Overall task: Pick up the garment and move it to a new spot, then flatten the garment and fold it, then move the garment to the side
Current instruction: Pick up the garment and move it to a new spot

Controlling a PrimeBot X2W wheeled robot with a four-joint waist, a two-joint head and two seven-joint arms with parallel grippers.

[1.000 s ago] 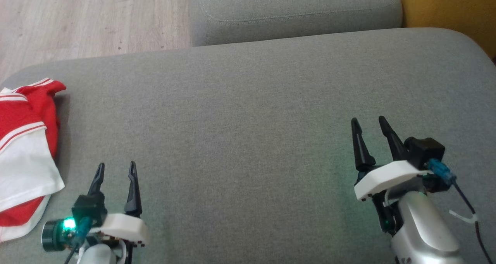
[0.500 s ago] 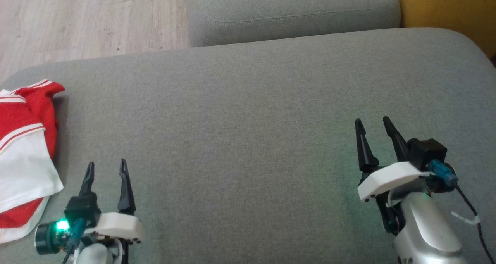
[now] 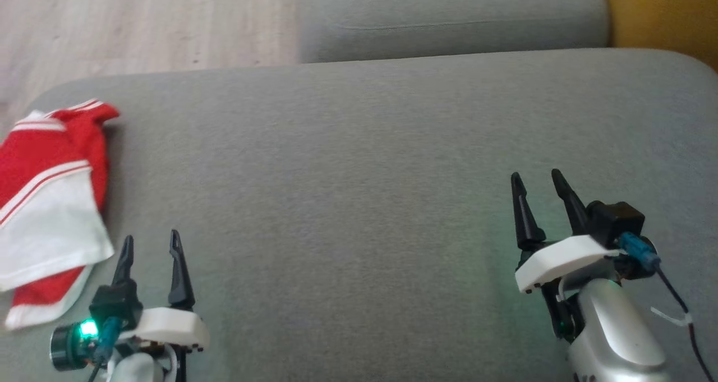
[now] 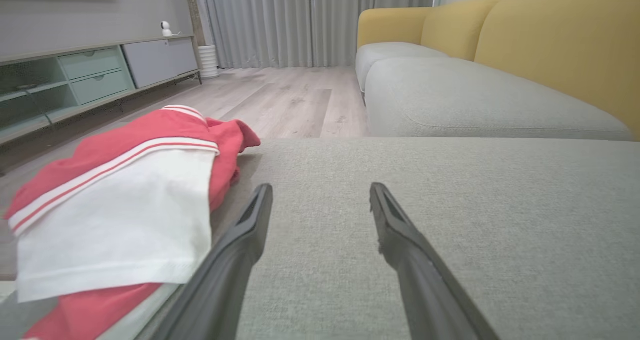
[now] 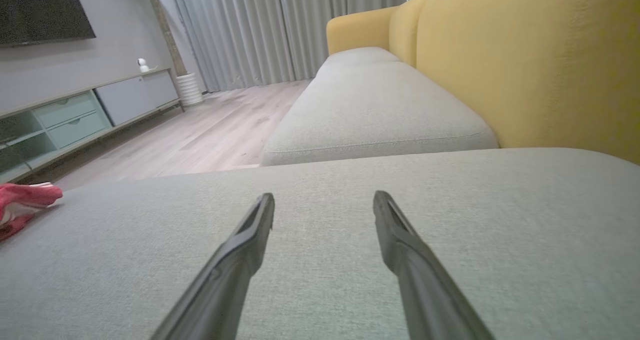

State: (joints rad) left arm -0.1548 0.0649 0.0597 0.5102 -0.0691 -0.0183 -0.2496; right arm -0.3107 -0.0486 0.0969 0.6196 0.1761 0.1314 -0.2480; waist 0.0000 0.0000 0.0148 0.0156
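Red-and-white garment shown at the grey sofa cushion's left edge, beside the released left claw (right claw likewise released); it could be pushed off by a sideways nudge.

Soft cloth garment is lying on a matt grey woven cushion.

At nine o'clock in the head view, the garment is showing thin, smooth red and white cloth, creased in soft folds. The cushion is looking coarse-woven and dull. At eleven o'clock the floor is showing pale wood grain with a faint sheen. The left gripper and right gripper are combining matt black plastic with smooth white plastic; the right forearm is gleaming glossy silver.
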